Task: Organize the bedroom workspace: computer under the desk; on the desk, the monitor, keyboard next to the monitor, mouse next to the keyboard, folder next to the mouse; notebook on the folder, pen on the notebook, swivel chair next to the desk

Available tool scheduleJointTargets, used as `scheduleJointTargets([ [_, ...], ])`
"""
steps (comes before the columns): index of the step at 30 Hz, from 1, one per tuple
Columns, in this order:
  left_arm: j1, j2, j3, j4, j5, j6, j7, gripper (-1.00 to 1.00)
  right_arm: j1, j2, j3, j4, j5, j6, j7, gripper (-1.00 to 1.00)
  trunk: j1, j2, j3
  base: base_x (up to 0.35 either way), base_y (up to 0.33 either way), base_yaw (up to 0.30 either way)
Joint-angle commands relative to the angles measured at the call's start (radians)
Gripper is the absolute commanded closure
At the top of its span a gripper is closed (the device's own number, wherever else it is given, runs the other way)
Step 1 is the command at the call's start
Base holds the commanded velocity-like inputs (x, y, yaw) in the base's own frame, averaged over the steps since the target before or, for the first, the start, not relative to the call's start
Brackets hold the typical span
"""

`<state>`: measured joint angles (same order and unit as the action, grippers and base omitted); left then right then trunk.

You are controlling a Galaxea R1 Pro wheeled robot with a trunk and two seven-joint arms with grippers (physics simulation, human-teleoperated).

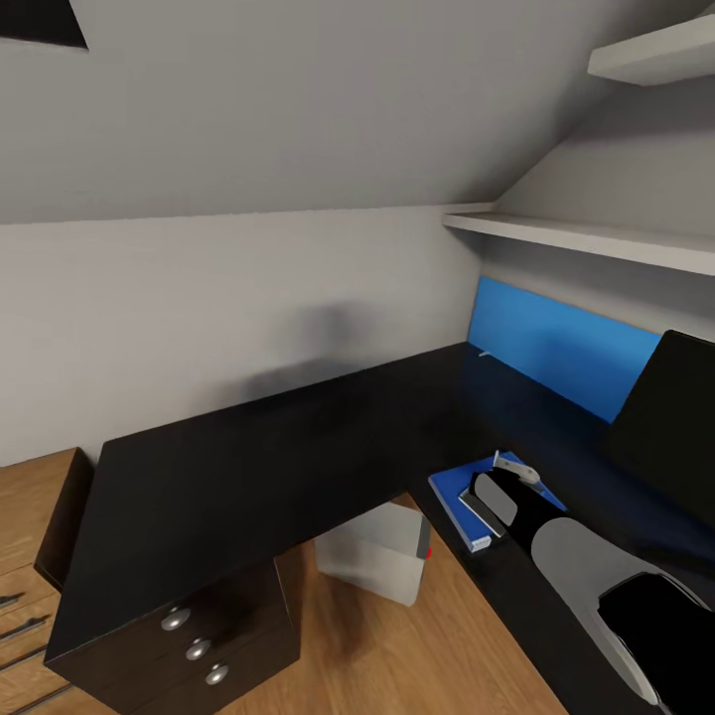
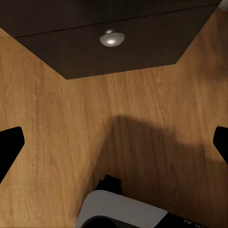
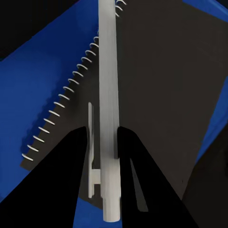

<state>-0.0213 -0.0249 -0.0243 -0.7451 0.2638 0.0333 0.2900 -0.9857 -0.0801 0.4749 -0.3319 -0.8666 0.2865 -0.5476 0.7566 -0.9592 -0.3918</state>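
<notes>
Right gripper (image 3: 102, 142) clamped on pale grey clip pen (image 3: 108, 95) | over dark spiral notebook (image 3: 161, 85) | left gripper (image 2: 114, 142) spread

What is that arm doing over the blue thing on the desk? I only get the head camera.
Observer: Its wrist camera shows the right arm's jaws closed on a pale pen, held over a dark notebook.
Operator: Is the notebook on the blue thing?
Observer: Yes, the blue folder shows beneath the notebook on both sides.
Operator: And the other arm?
Observer: The left arm's jaws are spread wide above the wooden floor, facing a dark drawer with a silver knob.
</notes>
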Motion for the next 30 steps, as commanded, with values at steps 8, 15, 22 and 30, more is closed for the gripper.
scheduleJointTargets([
  [8,0.000,0.000,-0.002,-0.002,0.006,0.004,0.006,-1.00,-0.001,-0.001,0.008,-0.003,-0.005,0.007,-0.006,1.00,0.000,-0.001,-0.001,0.001,0.000,0.000],
  [15,0.000,0.000,-0.002,-0.002,0.006,0.004,0.006,-1.00,-0.001,0.000,0.009,-0.004,-0.005,0.007,-0.006,-1.00,0.000,-0.001,-0.001,0.000,0.000,0.000],
  [22,0.000,0.000,-0.002,-0.003,0.006,0.004,0.007,-1.00,-0.001,-0.001,0.009,-0.004,-0.005,0.007,-0.006,-1.00,0.000,-0.001,-0.001,0.000,0.000,0.000],
  [30,0.000,0.000,-0.002,-0.002,0.006,0.004,0.007,-1.00,0.000,0.000,0.014,-0.096,-0.004,0.000,-0.015,-1.00,0.000,-0.001,-0.001,0.000,0.000,0.000],
])
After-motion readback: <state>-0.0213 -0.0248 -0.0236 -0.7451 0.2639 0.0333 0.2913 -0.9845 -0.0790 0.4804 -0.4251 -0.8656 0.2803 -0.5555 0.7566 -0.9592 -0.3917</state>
